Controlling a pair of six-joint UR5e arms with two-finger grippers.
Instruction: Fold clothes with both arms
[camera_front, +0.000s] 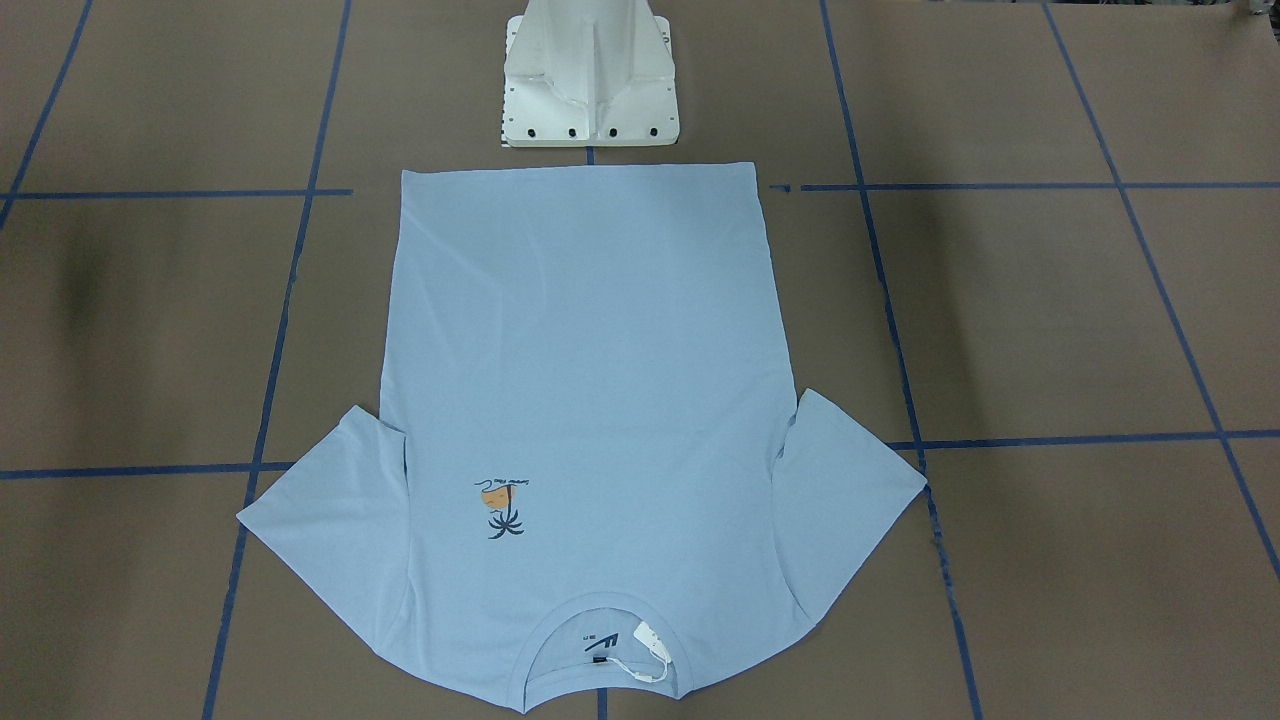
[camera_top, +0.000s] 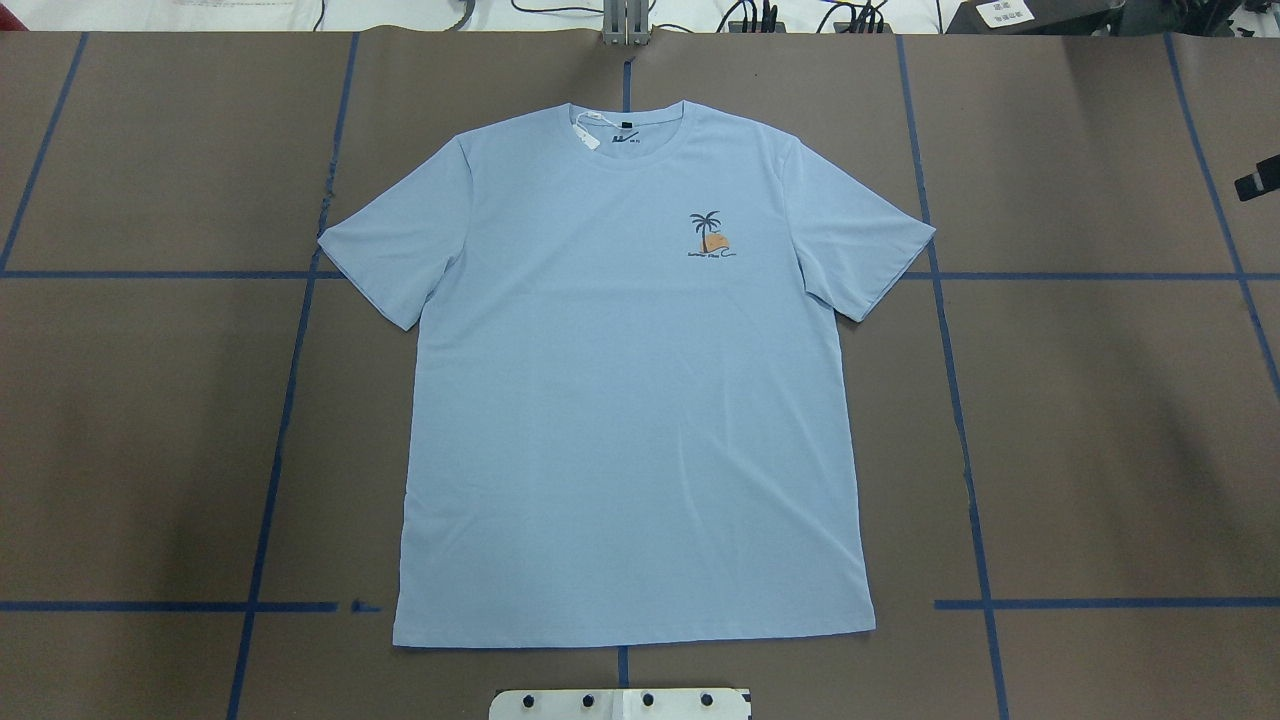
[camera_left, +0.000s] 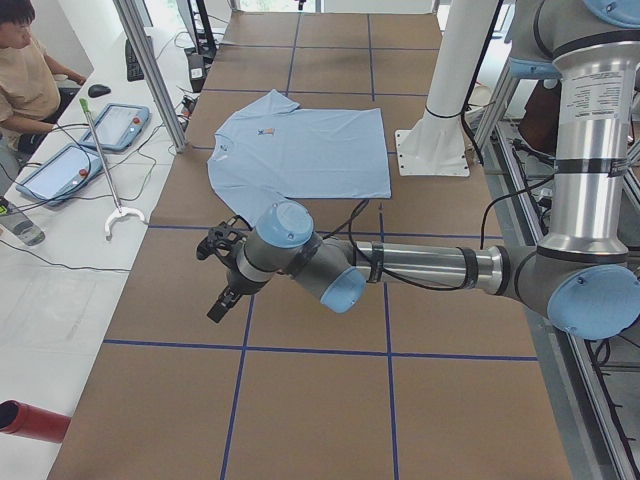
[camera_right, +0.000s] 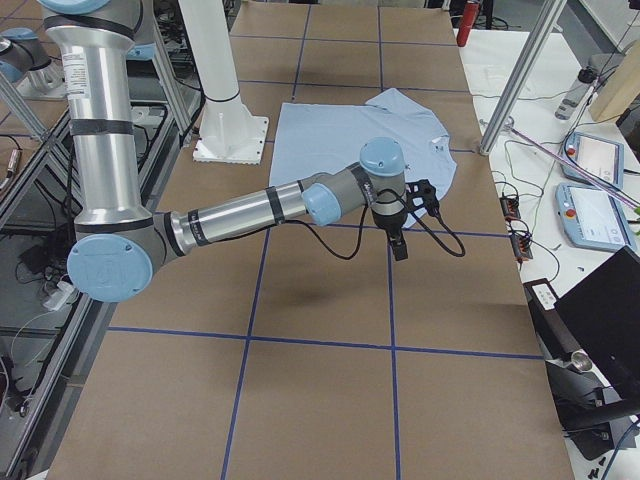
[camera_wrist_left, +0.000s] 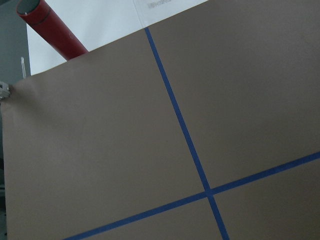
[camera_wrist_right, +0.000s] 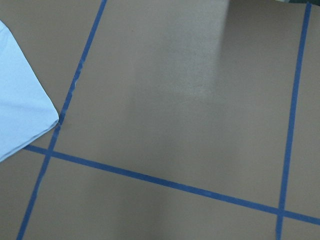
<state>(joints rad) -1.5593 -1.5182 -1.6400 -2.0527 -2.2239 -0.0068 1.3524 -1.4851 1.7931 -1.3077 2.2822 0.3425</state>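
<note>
Gripper on the left arm (camera_left: 222, 298) hanging over the brown table (camera_left: 300, 400), light blue T-shirt (camera_top: 630, 400) spread flat, print up, well off to its side, gripper on the right arm (camera_right: 396, 240) up near a sleeve tip, can't tell if either's fingers are apart or together tbh

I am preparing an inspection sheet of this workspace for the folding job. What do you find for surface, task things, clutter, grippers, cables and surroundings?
surface: table covered in brown paper with a blue tape grid.
job's things: light blue T-shirt spread flat, print up, sleeves out, hem toward the white pedestal.
clutter: nothing seen.
grippers: left gripper and right gripper hang over bare paper, apart from the shirt; open or shut cannot be told.
cables: black cable loops at the right wrist; more cables past the far table edge.
surroundings: seated person, tablets, red cylinder.
</note>
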